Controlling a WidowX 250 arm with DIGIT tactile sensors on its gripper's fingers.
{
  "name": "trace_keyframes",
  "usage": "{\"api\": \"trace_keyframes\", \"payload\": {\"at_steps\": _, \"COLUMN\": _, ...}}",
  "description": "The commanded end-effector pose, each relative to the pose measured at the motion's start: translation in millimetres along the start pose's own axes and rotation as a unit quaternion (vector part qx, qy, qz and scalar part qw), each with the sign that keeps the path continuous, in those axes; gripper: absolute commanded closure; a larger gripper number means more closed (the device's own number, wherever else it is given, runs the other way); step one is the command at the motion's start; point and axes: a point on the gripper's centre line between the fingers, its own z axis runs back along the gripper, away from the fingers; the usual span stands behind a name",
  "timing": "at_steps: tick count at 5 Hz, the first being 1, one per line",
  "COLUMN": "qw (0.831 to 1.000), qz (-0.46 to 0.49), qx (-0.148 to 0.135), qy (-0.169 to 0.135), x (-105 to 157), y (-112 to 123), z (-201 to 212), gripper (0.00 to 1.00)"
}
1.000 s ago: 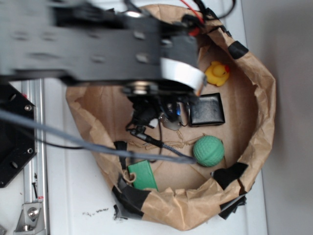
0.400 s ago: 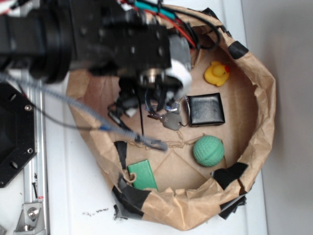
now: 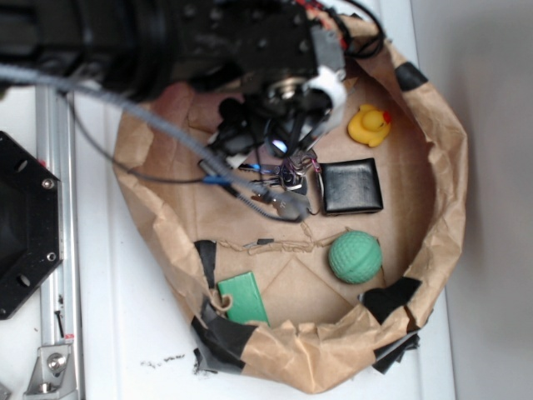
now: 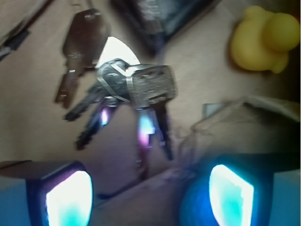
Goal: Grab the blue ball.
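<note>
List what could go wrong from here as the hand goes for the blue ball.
1. The blue ball sits off-centre in the open hand, against one finger; closing may nudge it away rather than clamp it.
2. The keys lie just ahead of the fingers; a forward move could snag them.
3. In the exterior view the arm hides the ball, so the grip cannot be checked there.
</note>
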Motion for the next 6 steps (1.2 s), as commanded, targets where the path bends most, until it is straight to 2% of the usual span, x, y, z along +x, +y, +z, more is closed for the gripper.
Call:
{"api": "trace_keyframes", "payload": {"at_steps": 1, "qw": 1.0, "qz": 0.001, "qx": 0.006, "qy": 0.015, "x": -25, "y": 3, "z": -8, "gripper": 0.0}}
{"api": "trace_keyframes", "payload": {"at_steps": 2, "qw": 0.999, "qz": 0.028, "qx": -0.042, "qy": 0.016, "x": -38, "y": -8, "z": -16, "gripper": 0.0}}
{"api": "trace_keyframes", "payload": {"at_steps": 3, "qw": 0.999, "qz": 0.017, "qx": -0.042, "qy": 0.028, "x": -37, "y": -11, "z": -24, "gripper": 0.0}}
{"api": "trace_keyframes", "payload": {"at_steps": 4, "qw": 0.997, "qz": 0.003, "qx": -0.021, "qy": 0.07, "x": -42, "y": -11, "z": -41, "gripper": 0.0}}
{"api": "trace_keyframes", "payload": {"at_steps": 5, "qw": 0.997, "qz": 0.005, "qx": -0.021, "qy": 0.067, "x": -43, "y": -10, "z": -40, "gripper": 0.0}}
{"api": "trace_keyframes", "payload": {"at_steps": 6, "qw": 0.996, "qz": 0.003, "qx": -0.012, "qy": 0.091, "x": -47, "y": -9, "z": -45, "gripper": 0.0}}
